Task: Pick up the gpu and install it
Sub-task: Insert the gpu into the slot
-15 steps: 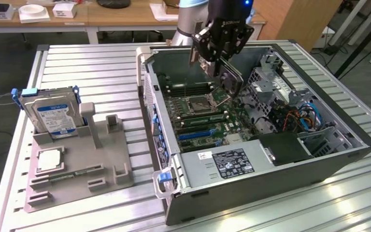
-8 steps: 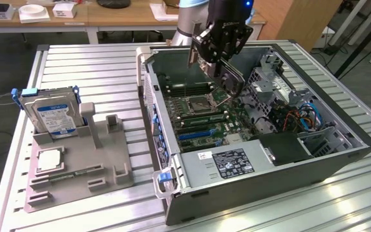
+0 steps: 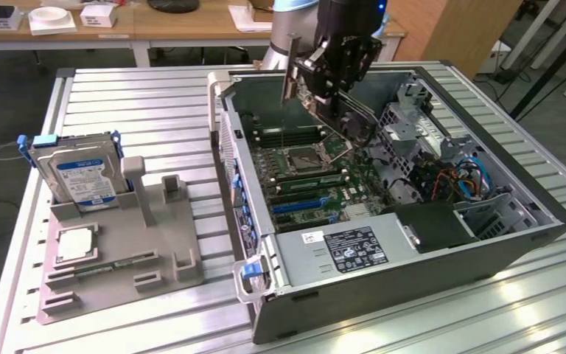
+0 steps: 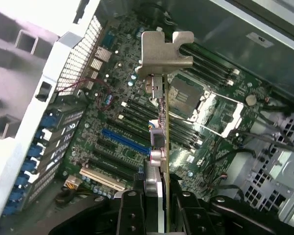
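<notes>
Closed on the gpu [image 4: 162, 122] with the gripper [image 4: 154, 196], hanging it edge-on over the board [image 4: 115, 105] inside the case [image 3: 441, 274], not yet in the blue slot [image 4: 123, 139]; liable to jam if tilted or offset, bracket [image 4: 162, 49] catching the case wall.

gpu [image 4: 160, 127], green card, silver end bracket, held edge-on, raised above the motherboard [image 4: 137, 127]

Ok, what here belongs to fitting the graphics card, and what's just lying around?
In the job: thin green graphics card with silver bracket, held in the jaws; open grey computer tower.
Lying about: boxy silver hard drive; grey parts stand; square silver chip.
</notes>
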